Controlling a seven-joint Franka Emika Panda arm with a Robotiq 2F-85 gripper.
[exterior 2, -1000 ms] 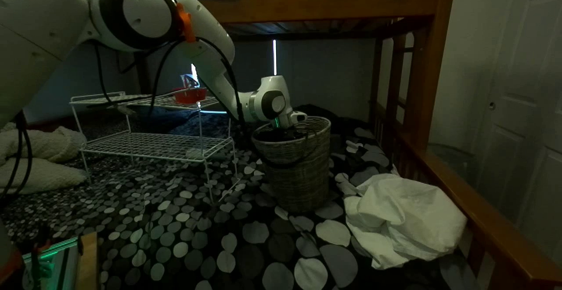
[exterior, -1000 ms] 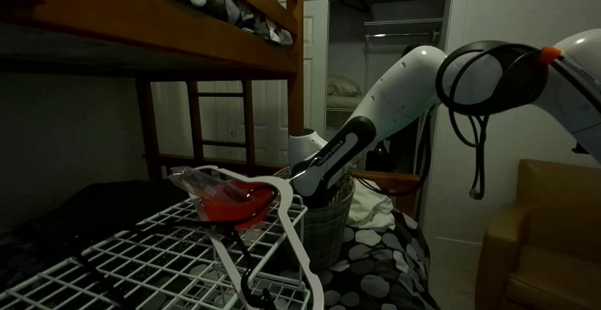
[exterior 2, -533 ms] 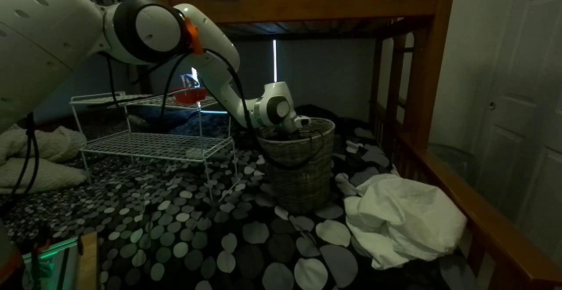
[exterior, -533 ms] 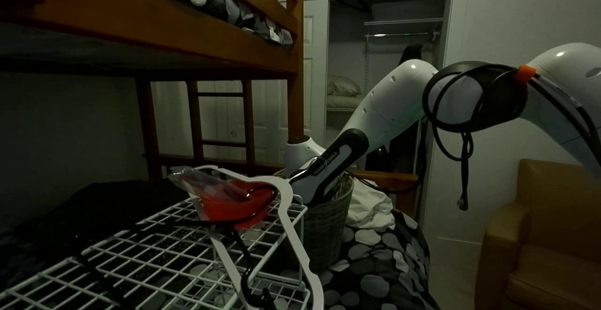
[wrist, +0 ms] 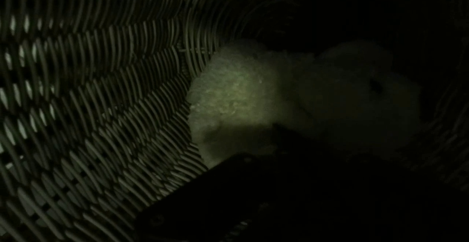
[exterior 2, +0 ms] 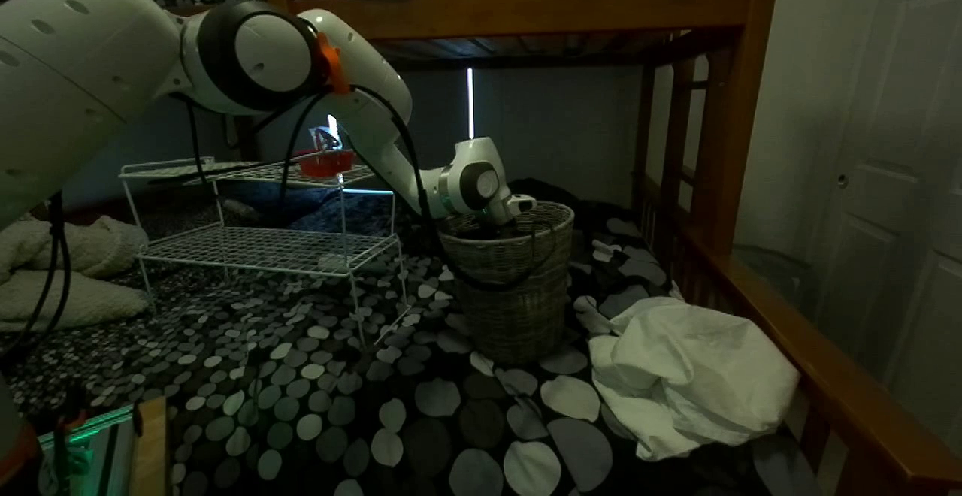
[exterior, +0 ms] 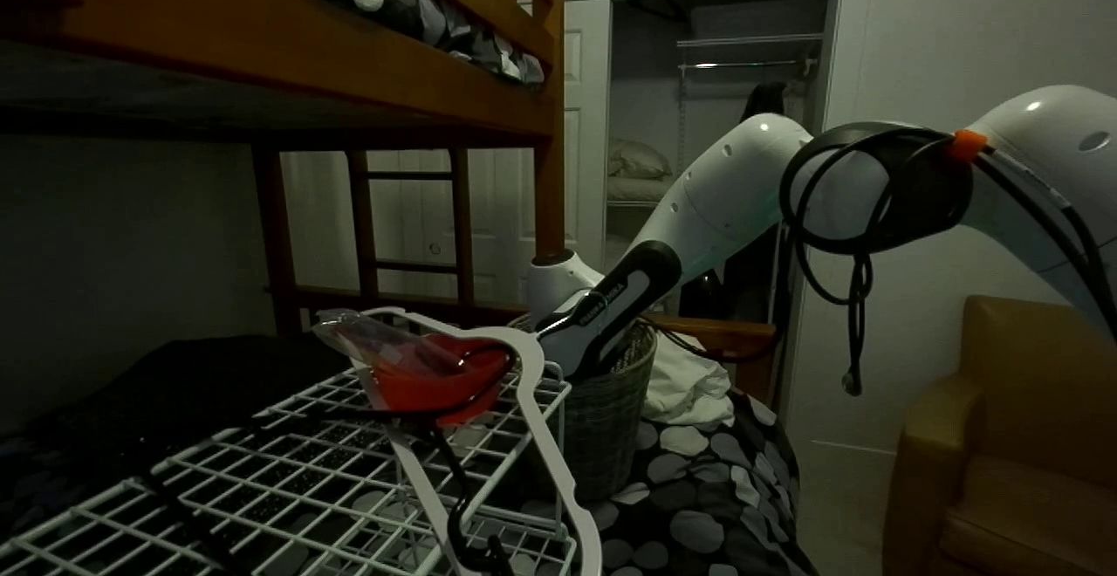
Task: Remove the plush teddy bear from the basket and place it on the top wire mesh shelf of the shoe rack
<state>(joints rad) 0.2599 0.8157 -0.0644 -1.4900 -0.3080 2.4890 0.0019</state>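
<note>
The plush teddy bear [wrist: 234,91] lies inside the basket [exterior 2: 518,323], pale and fluffy on its lit side and fading into darkness at the right. Woven walls of the basket surround it in the wrist view. My gripper [wrist: 284,134] reaches down into the basket as a dark outline, its tips over the bear's body and the jaws shut. Whether plush is pinched between them is too dark to see. Both exterior views hide the bear and fingers behind the basket's side. The top wire mesh shelf of the shoe rack [exterior: 510,462] stands beside the basket.
On the top shelf sit a red object [exterior: 436,375] in clear plastic and a white hanger [exterior: 558,449]. A lower wire shelf [exterior 2: 248,249] lies beneath. White cloth [exterior 2: 691,376] is bunched beside the basket. The upper bunk [exterior 2: 541,11] spans above, and arm cables [exterior 2: 421,195] hang near the basket rim.
The arm has sunk lower into the basket over the second, hardly moving in the last half. The basket's rim has shifted slightly right in an exterior view. The jaws have closed.
</note>
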